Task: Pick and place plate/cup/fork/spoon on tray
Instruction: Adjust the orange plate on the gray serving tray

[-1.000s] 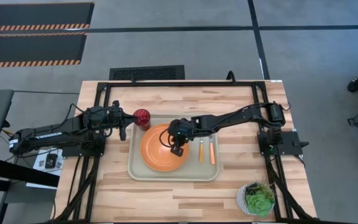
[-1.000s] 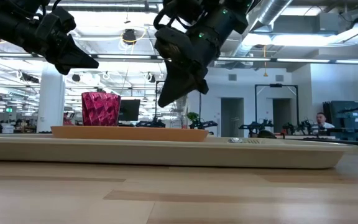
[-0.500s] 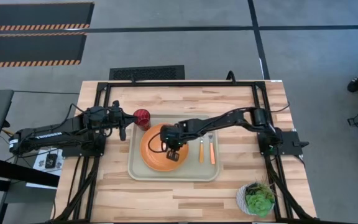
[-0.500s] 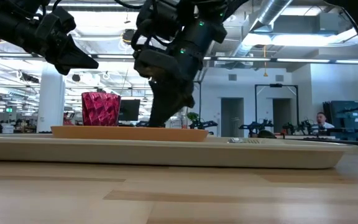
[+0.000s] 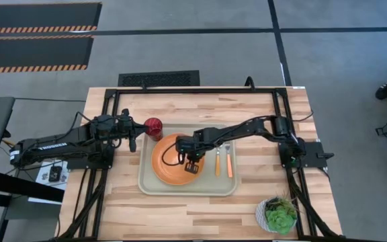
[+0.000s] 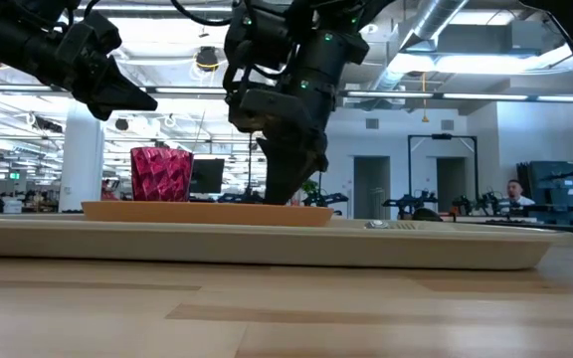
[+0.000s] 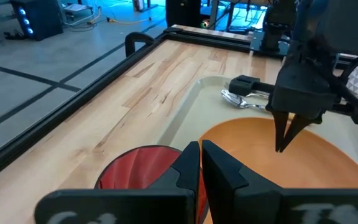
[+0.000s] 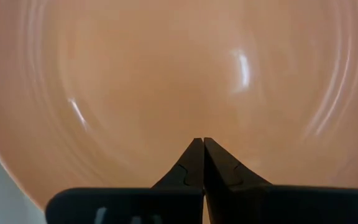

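The table (image 5: 261,195) is pale wood, and the tray (image 5: 154,186) lies at its middle; everything here is placed by that tray.

The plate (image 5: 166,169) rests flat inside the tray, filling its left half. The right arm reaches in from the tray's right side, and its right gripper (image 5: 192,163) points straight down over the plate's right part, fingertips pressed together and holding nothing; the right wrist view shows only the orange plate (image 8: 166,74) under the closed tips (image 8: 199,144). In the low view the tips (image 6: 285,189) sit at or just above the plate's surface; contact cannot be told.

The left arm waits beyond the tray's far-left corner, its left gripper (image 5: 134,136) closed and empty, just beside the cup (image 5: 154,126). The cup stands upright at that far-left corner, by the plate's far edge; whether it rests inside the tray's rim or on it cannot be told.

The fork (image 5: 217,161) and the spoon (image 5: 229,163) lie side by side in the tray's right part, long axes running front to back across the tray, just right of the right gripper.

Judged from this, all four things seem placed. What matters next is that the plate lies directly under the right gripper, which has just come down low over it.
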